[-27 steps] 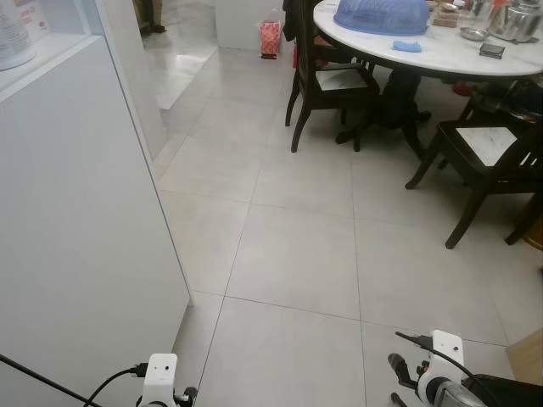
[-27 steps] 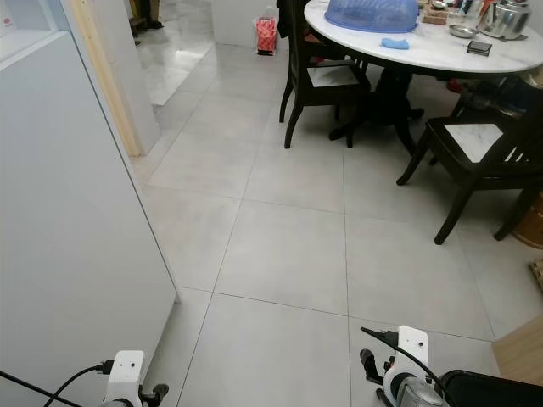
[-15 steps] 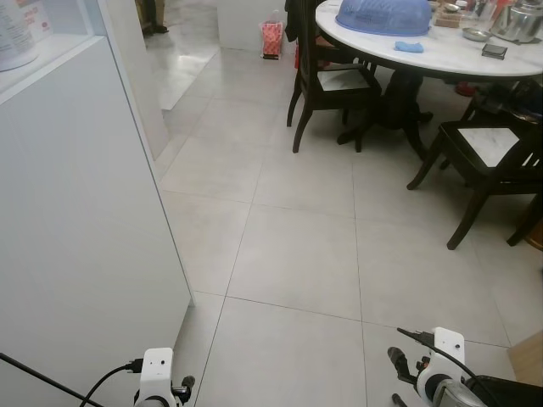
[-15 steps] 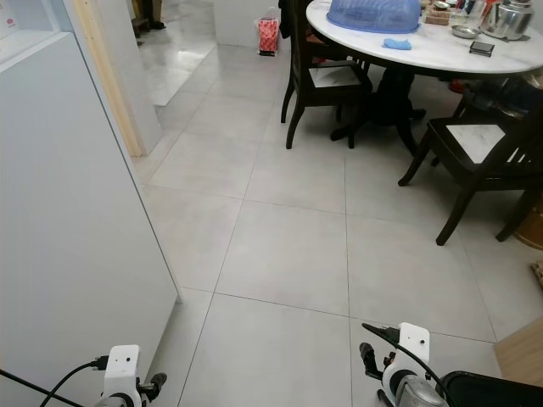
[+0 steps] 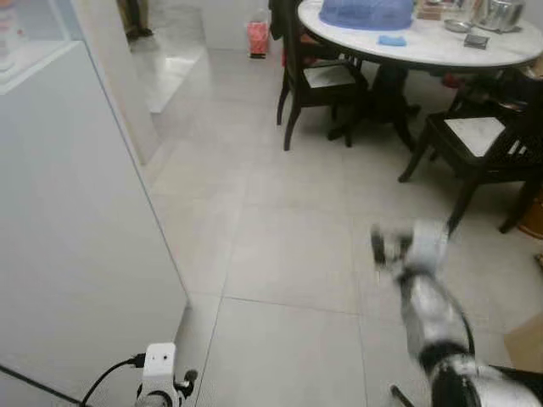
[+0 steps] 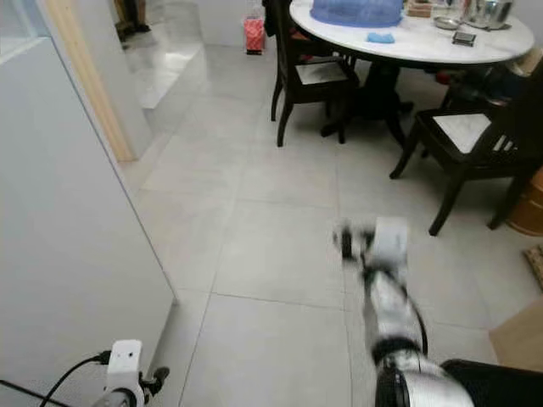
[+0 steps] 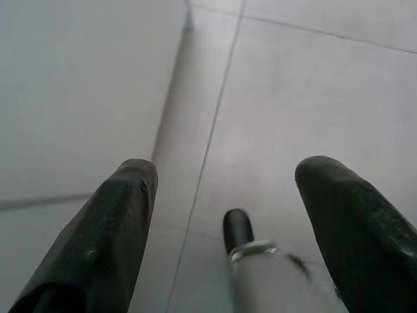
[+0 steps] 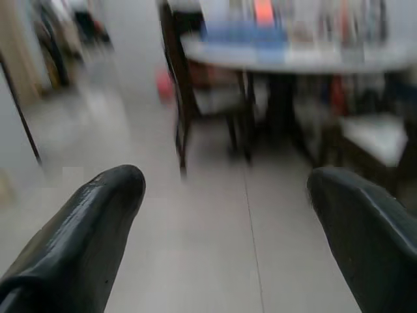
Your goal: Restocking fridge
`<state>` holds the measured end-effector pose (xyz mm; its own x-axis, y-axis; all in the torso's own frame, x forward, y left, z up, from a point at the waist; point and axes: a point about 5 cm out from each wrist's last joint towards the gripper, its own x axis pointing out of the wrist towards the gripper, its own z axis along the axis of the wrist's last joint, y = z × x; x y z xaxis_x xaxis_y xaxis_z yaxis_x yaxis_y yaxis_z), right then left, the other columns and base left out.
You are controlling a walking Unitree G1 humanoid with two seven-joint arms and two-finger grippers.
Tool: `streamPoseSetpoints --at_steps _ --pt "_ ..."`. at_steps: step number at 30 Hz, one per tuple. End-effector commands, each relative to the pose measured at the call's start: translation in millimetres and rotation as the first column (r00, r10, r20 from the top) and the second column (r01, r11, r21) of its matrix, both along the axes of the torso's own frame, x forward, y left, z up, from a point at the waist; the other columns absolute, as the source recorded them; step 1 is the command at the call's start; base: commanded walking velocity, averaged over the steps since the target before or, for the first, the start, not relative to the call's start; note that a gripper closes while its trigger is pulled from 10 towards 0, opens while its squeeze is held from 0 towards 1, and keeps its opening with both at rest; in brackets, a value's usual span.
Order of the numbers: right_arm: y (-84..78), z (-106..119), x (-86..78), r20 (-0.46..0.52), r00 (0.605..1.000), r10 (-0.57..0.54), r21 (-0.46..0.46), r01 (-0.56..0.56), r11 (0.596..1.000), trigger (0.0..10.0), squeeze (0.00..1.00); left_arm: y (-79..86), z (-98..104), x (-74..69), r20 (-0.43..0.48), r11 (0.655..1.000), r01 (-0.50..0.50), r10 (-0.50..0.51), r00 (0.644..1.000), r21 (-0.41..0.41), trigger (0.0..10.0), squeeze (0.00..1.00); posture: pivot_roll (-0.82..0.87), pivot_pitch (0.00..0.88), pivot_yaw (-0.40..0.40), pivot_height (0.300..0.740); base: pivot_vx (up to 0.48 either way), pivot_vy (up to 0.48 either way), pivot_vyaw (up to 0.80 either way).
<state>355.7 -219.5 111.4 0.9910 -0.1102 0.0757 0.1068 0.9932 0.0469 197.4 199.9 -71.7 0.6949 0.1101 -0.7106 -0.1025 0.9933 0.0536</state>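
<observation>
A tall white fridge panel [image 5: 76,212] stands on my left, with a glass-fronted shelf [image 5: 25,42] above it. My right gripper [image 5: 399,246] is raised over the tiled floor in the middle right, blurred by motion. In the right wrist view the right gripper [image 8: 225,182] is open with nothing between its fingers [image 8: 98,208], facing the dining table. My left wrist [image 5: 159,373] hangs low beside the panel. In the left wrist view the left gripper [image 7: 227,171] is open and empty above the floor, close to the panel's lower corner.
A round white table [image 5: 424,51] carrying a blue cover [image 5: 365,13] and small items stands at the back right, ringed by dark chairs [image 5: 318,76] [image 5: 479,140]. A red bag [image 5: 257,38] sits on the floor behind. Grey floor tiles [image 5: 288,254] stretch ahead.
My right arm has swung up from the bottom edge to mid-height, now blurred. The camera has shifted slightly. The left arm stays low.
</observation>
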Motion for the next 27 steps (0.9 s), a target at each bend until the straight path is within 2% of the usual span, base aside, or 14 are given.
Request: streamPoseSetpoints --at_steps 1,4,7,8,10,12,14,15,16,18,19,22,24,27 --pt "3.2 -9.2 -4.7 -0.022 1.0 0.017 -0.013 -0.017 1.0 10.0 0.0 3.2 -3.2 -6.1 -0.027 1.0 -0.013 0.013 1.0 0.009 10.0 0.0 0.0 0.0 -0.003 0.74 0.0 0.0 0.0" --pt "19.4 19.4 7.1 0.111 0.99 0.087 -0.044 -0.083 0.996 10.0 0.0 4.0 -3.5 -7.0 -0.03 1.0 -0.011 0.012 0.999 0.013 10.0 0.0 0.0 0.0 -0.001 0.74 0.0 0.0 0.0" --pt "30.7 32.0 8.9 0.193 0.972 0.133 -0.065 -0.122 0.99 10.0 0.0 4.6 -3.7 -7.5 -0.032 1.0 -0.012 0.012 0.999 0.016 10.0 0.0 -0.01 0.0 -0.003 0.74 0.0 0.0 0.0" --pt "48.8 40.9 6.3 0.277 0.922 0.27 -0.076 -0.259 0.963 10.0 0.0 5.0 -3.7 -7.9 -0.032 1.0 -0.012 0.013 0.999 0.019 10.0 0.0 -0.01 0.0 -0.004 0.74 0.0 0.0 0.0" --pt "58.7 42.3 2.0 0.309 0.887 0.344 -0.101 -0.329 0.939 10.0 0.0 5.3 -3.8 -8.2 -0.033 1.0 -0.012 0.013 0.999 0.021 10.0 0.0 -0.02 0.0 -0.006 0.74 0.0 0.0 0.0" --pt "54.1 35.4 -3.9 0.313 0.908 0.28 -0.103 -0.261 0.96 10.0 0.0 5.4 -4.0 -8.7 -0.033 1.0 -0.013 0.014 0.999 0.023 10.0 0.0 -0.02 0.0 -0.01 0.74 0.0 0.0 0.0" --pt "35.9 18.7 -7.2 0.248 0.958 0.147 -0.042 -0.141 0.989 10.0 0.0 5.2 -4.2 -8.9 -0.034 1.0 -0.015 0.016 0.999 0.026 10.0 0.0 -0.01 0.0 -0.012 0.74 0.0 0.0 0.0" --pt "35.9 18.7 -7.2 0.248 0.958 0.147 -0.042 -0.141 0.989 10.0 0.0 5.2 -4.2 -8.9 -0.034 1.0 -0.015 0.016 0.999 0.026 10.0 0.0 -0.01 0.0 -0.012 0.74 0.0 0.0 0.0" --pt "22.6 5.2 -12.6 0.202 0.977 0.073 0.009 -0.077 0.997 10.0 0.0 5.0 -4.3 -9.0 -0.034 1.0 -0.018 0.018 0.999 0.026 10.0 0.0 -0.02 0.0 -0.011 0.74 0.0 0.0 0.0" --pt "8.5 -21.3 -24.7 0.08 0.997 0.02 -0.001 -0.02 1.0 10.0 0.0 4.9 -4.4 -9.1 -0.035 0.999 -0.019 0.02 0.999 0.026 10.0 0.0 -0.02 0.0 -0.013 0.74 0.0 0.0 0.0" --pt "1.6 -44.6 -37.8 -0.025 1.0 -0.002 -0.014 0.002 1.0 10.0 0.0 4.9 -4.4 -9.2 -0.036 0.999 -0.02 0.021 0.999 0.027 10.0 0.0 -0.02 0.0 -0.014 0.74 0.0 0.0 0.0" --pt "-0.4 -57.9 -46.8 -0.078 0.997 -0.006 0.006 0.007 1.0 10.0 0.0 5.0 -4.4 -9.1 -0.037 0.999 -0.021 0.022 0.999 0.028 10.0 0.0 -0.01 0.0 -0.018 0.74 0.0 0.0 0.0" --pt "-0.2 -93.8 -71.9 -0.242 0.97 -0.004 0.05 0.016 0.999 10.0 0.0 5.4 -4.4 -8.9 -0.04 0.999 -0.024 0.025 0.999 0.031 10.0 0.0 -0.02 0.0 -0.015 0.74 0.0 0.0 0.0" --pt "3.0 -125.6 -97.0 -0.411 0.911 0.001 0.09 0.039 0.995 10.0 0.0 5.1 -4.5 -8.5 -0.046 0.999 -0.019 0.02 0.999 0.031 10.0 0.0 -0.02 0.0 -0.013 0.74 0.0 0.0 0.0"
